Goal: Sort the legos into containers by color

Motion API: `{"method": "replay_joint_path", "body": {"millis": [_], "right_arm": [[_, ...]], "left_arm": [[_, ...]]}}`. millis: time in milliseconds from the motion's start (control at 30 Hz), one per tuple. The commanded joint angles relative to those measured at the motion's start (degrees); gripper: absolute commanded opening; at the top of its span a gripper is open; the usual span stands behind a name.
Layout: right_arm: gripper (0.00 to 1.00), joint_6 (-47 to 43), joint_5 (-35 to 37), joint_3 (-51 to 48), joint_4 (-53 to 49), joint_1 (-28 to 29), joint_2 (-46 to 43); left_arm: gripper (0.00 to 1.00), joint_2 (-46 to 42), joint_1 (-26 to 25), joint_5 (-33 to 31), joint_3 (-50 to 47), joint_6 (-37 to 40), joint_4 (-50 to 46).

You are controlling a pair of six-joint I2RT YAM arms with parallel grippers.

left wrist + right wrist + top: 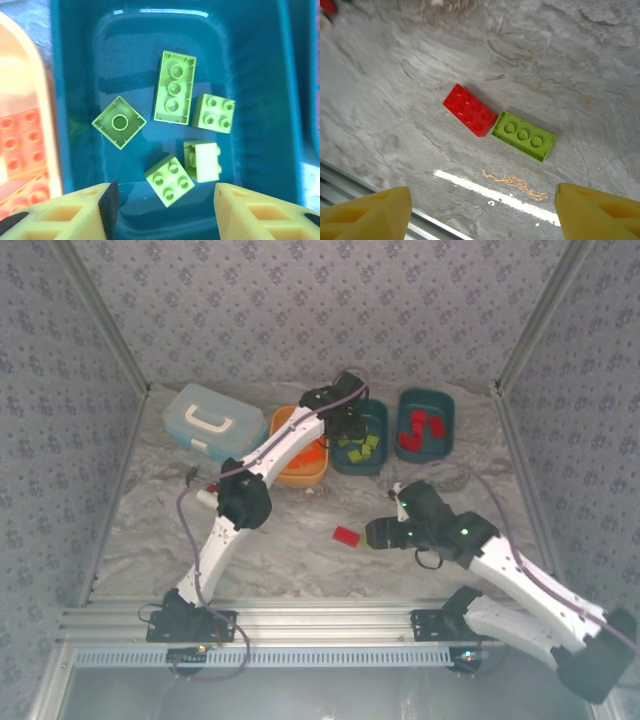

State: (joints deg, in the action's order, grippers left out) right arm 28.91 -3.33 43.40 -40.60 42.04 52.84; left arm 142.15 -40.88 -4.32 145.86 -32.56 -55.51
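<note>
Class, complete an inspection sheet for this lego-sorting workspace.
Surface: grey marbled table.
Job's things: five lime green legos in the middle teal bin; red legos in the right teal bin; orange legos in the orange bin; one red lego and one green lego side by side, loose on the table.
Clutter: light blue lidded case.
Grippers: left gripper open, empty, over the middle teal bin; right gripper open, empty, over the loose pair.
Cables: cables run along both arms.
Surroundings: patterned walls, metal rail.

Top camera overhead, wide — wrist cameras close, downward.
</note>
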Motion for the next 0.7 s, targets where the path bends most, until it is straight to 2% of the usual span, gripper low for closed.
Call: {"method": "replay_joint_path", "body": {"millis": [0, 167, 300, 500, 667], "right_arm": [[0.77, -6.6, 5.4, 2.2, 3.0, 4.0, 6.8], [0.77, -13.2, -0.4, 5.1, 7.3, 4.7, 18.1], [0.76, -13.6, 2.8, 11.8, 3.0, 5.2, 30.0], [0.74, -12.6, 6.5, 17.3, 1.1, 7.9, 41.8], [0.75, -15.0, 10.4, 21.3, 0.1, 8.5, 46.7]], "left_arm": [[0.58, -16.0, -0.1, -2.0, -6.2, -3.8, 0.4], [0.68, -41.1, 1.1, -3.4, -39.0, -11.9, 12.4], [0.75, -58.7, 2.3, -3.4, -59.7, -16.8, 16.2], [0.78, -80.2, 2.1, 5.6, -83.3, -22.1, 23.9], [0.8, -93.1, 1.8, 11.8, -92.3, -26.0, 23.2]]}}
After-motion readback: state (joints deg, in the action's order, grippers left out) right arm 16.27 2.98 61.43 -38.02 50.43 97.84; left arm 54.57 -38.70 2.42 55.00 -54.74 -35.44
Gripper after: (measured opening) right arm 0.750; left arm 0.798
